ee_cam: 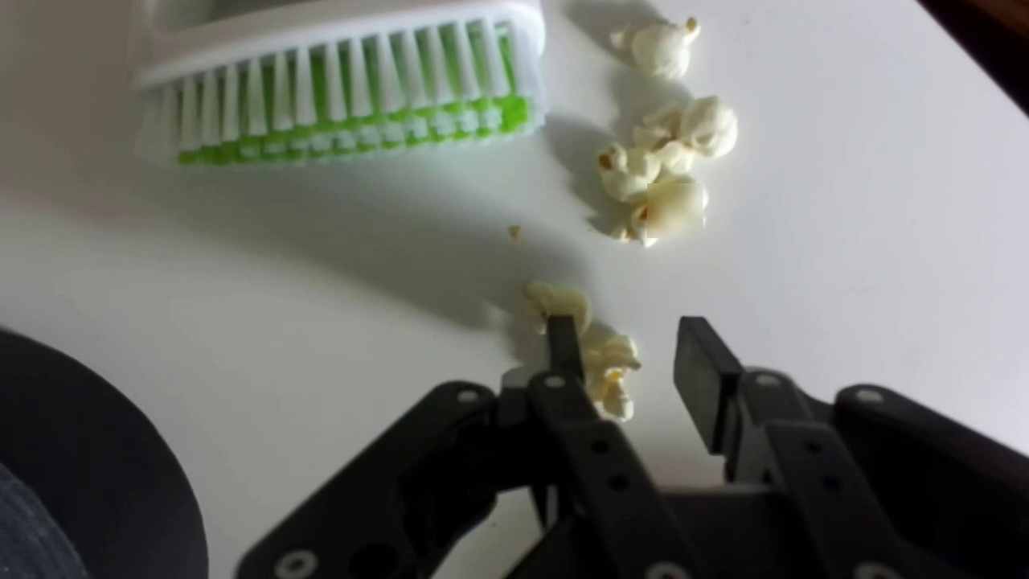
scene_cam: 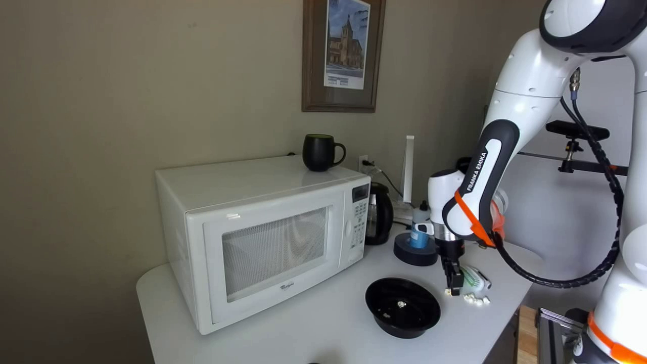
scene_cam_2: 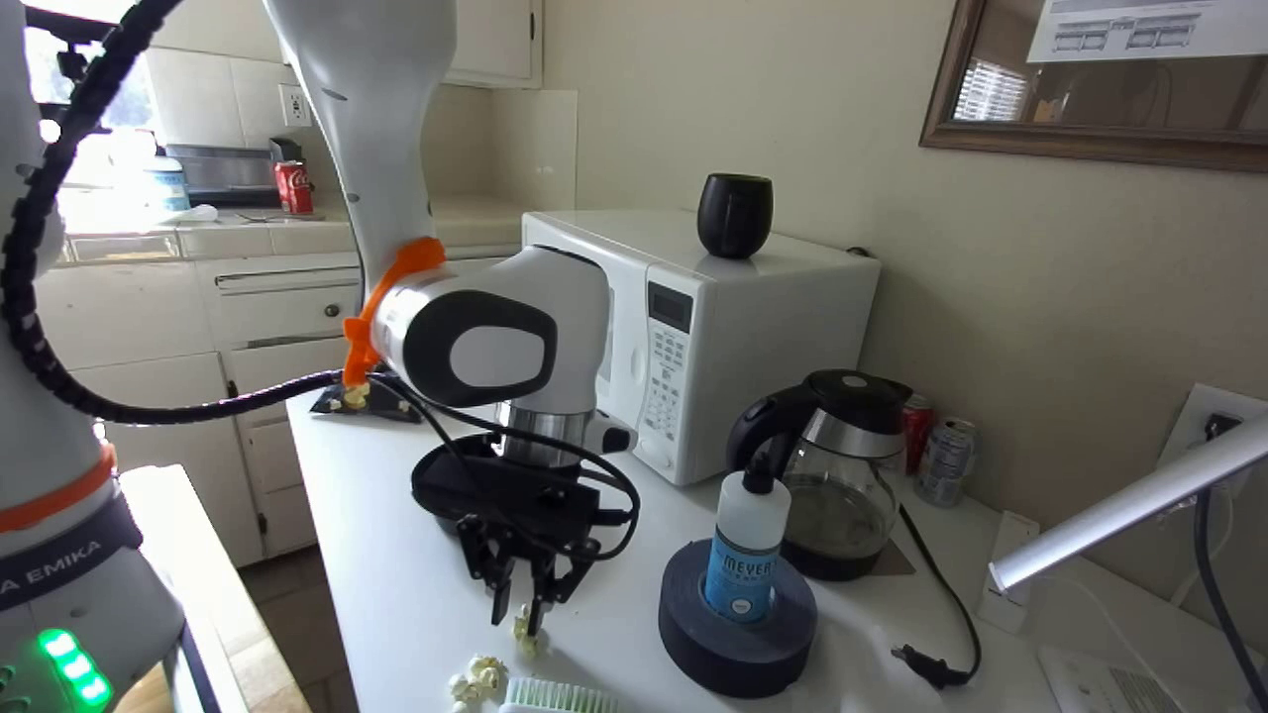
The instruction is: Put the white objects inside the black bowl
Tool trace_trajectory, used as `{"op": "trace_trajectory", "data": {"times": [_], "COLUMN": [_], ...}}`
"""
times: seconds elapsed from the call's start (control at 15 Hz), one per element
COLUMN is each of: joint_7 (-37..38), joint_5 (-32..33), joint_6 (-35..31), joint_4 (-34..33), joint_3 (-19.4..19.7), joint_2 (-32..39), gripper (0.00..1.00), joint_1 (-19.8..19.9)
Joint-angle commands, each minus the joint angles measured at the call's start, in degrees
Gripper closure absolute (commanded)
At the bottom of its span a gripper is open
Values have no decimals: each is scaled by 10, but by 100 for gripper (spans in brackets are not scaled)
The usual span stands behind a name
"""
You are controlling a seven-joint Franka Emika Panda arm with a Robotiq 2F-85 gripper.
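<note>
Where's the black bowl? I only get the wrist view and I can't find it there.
Observer: The black bowl sits on the table, out in front of the microwave.
Operator: Is anything inside it?
Observer: Yes, in an exterior view at least one whitish popcorn piece lies in it.
Operator: What tall thing should I mind near the gripper?
Observer: Both exterior views show a bottle standing close by, with a dark round roll at its foot.
</note>
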State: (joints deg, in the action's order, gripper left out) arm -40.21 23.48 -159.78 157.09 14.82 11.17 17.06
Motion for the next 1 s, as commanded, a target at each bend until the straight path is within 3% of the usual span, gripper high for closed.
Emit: {"op": "trace_trajectory", "data": {"times": [0.0, 0.53, 0.6, 0.67, 0.8, 0.93], "joint_7": [21, 38, 38, 39, 40, 41], "joint_5": [-1, 4, 2, 2, 1, 2], "joint_6": [-14, -28, -27, -27, -26, -27], "joint_4": [3, -10, -11, -12, -15, -16], "joint_3": [2, 6, 6, 6, 6, 7], "joint_2": [5, 25, 28, 30, 35, 39], "gripper": [63, 59, 66, 81, 93, 93], "joint_1": [-6, -5, -4, -3, -2, -2]}}
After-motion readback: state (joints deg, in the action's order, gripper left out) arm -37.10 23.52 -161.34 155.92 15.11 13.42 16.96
